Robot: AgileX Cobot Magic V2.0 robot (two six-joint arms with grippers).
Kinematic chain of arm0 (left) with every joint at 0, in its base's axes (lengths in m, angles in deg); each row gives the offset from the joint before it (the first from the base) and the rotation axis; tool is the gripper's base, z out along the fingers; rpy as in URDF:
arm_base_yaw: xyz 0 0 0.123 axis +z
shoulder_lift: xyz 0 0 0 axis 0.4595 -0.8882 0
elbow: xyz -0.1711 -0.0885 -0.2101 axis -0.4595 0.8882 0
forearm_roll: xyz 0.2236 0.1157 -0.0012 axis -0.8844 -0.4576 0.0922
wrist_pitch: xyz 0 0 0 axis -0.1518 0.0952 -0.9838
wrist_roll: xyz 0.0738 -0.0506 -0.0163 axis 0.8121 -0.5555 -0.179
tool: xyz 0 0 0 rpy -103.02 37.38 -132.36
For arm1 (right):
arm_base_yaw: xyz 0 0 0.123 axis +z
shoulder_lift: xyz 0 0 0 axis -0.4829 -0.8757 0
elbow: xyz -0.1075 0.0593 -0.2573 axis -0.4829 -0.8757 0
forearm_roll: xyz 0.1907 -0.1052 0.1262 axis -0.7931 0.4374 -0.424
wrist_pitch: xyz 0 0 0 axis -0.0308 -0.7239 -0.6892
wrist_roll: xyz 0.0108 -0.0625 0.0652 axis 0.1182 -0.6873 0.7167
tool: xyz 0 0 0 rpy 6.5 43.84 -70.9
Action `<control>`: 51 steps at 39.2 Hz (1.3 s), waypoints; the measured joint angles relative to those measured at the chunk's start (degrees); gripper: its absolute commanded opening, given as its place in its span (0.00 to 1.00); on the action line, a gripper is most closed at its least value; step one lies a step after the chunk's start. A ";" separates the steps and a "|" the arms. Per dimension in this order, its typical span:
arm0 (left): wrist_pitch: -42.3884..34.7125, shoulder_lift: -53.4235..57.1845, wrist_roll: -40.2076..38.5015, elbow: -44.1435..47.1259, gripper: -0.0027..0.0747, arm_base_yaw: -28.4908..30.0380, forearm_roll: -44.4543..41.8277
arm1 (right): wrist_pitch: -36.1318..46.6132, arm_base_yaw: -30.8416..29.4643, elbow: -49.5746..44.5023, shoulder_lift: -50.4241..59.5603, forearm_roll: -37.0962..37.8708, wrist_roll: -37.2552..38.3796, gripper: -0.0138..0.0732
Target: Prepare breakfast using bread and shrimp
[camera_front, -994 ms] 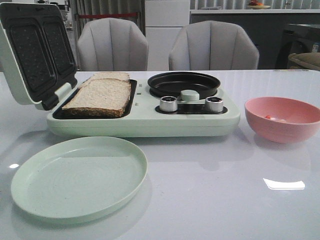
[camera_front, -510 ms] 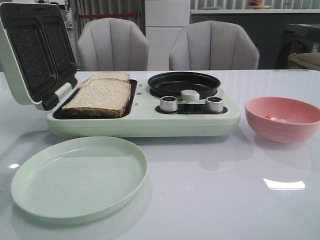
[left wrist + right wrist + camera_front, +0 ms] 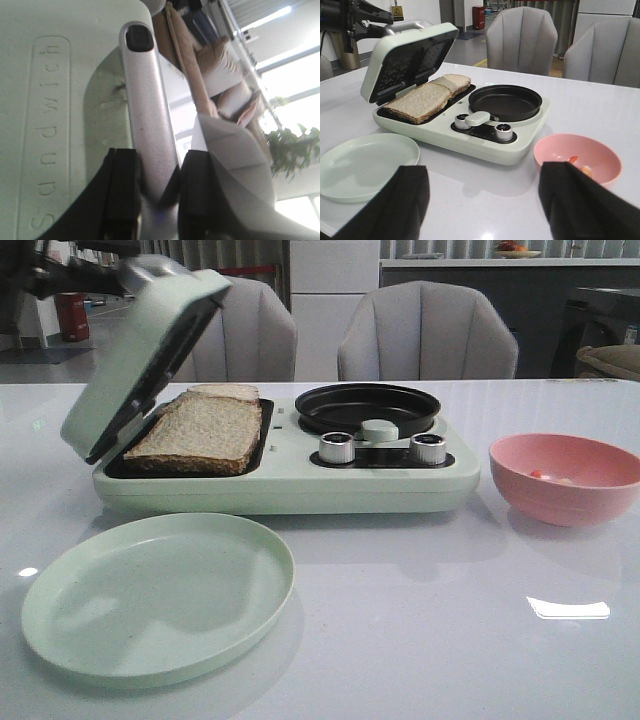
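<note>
1. while the pale green sandwich-maker lid point(image 3: 140, 350) stands half lowered over its tray, the left gripper point(image 3: 152, 192) pinches the lid's silver bar handle point(image 3: 147, 120) between two black fingers point(image 3: 122, 190); the raised word "sandwich" runs along the lid's smooth outer shell.
2. two slices of light tan wholemeal bread point(image 3: 198, 430) with darker brown crusts lie side by side in the black tray of the pale green breakfast machine point(image 3: 290, 485), one at the front, the other point(image 3: 225, 392) just behind it towards twelve o'clock, its near part hidden by the front slice in the front view.
3. one round black frying pan point(image 3: 367, 406) sits on the machine at three o'clock from the bread, with two ridged silver knobs point(image 3: 338, 447) before it.
4. one glossy pink bowl point(image 3: 566, 480) stands at three o'clock from the machine, apart from it; small orange-pink shrimp point(image 3: 579, 165) pieces lie inside, too small to count.
5. one round pale green plate point(image 3: 158, 595) with a low rim lies at six o'clock from the bread tray, on the glossy white table point(image 3: 440, 640).
6. the right gripper point(image 3: 482, 200) hangs with its two black fingers point(image 3: 407, 200) spread wide, holding nothing, cut off by the frame edge.
7. two grey padded chairs point(image 3: 427, 332) stand behind the table.
</note>
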 measured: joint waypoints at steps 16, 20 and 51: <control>-18.46 -2.70 6.79 0.22 0.18 -14.49 -12.38 | 0.00 0.00 0.00 0.00 0.00 0.00 0.80; -18.55 -4.16 6.82 0.22 0.18 -15.04 -14.40 | 0.00 0.00 0.00 0.00 0.00 0.00 0.80; -20.97 12.67 -27.06 0.24 0.18 -15.17 -71.16 | 0.00 0.00 0.00 0.00 0.00 0.00 0.80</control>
